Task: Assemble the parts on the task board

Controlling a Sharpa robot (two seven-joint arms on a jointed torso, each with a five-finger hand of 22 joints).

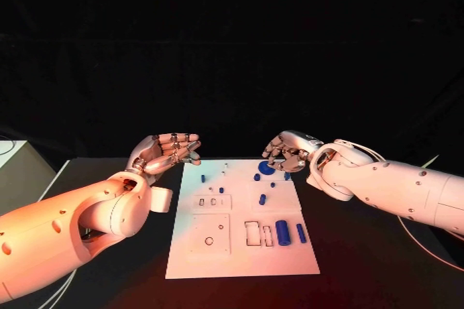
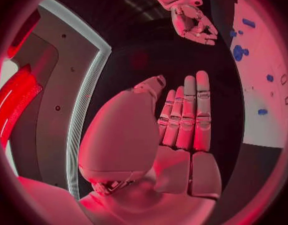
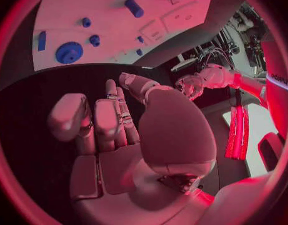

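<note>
Blue gear (image 1: 265, 167) lying flat at far edge of task board (image 1: 242, 262), directly beneath empty, loosely spread right hand (image 1: 288, 151); left hand (image 1: 170, 149) likewise unladen, farther off beside board's left edge.

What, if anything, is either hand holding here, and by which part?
Nothing is held. The left hand and right hand hover at the far end of the task board; the wrist views show both palms empty.
</note>
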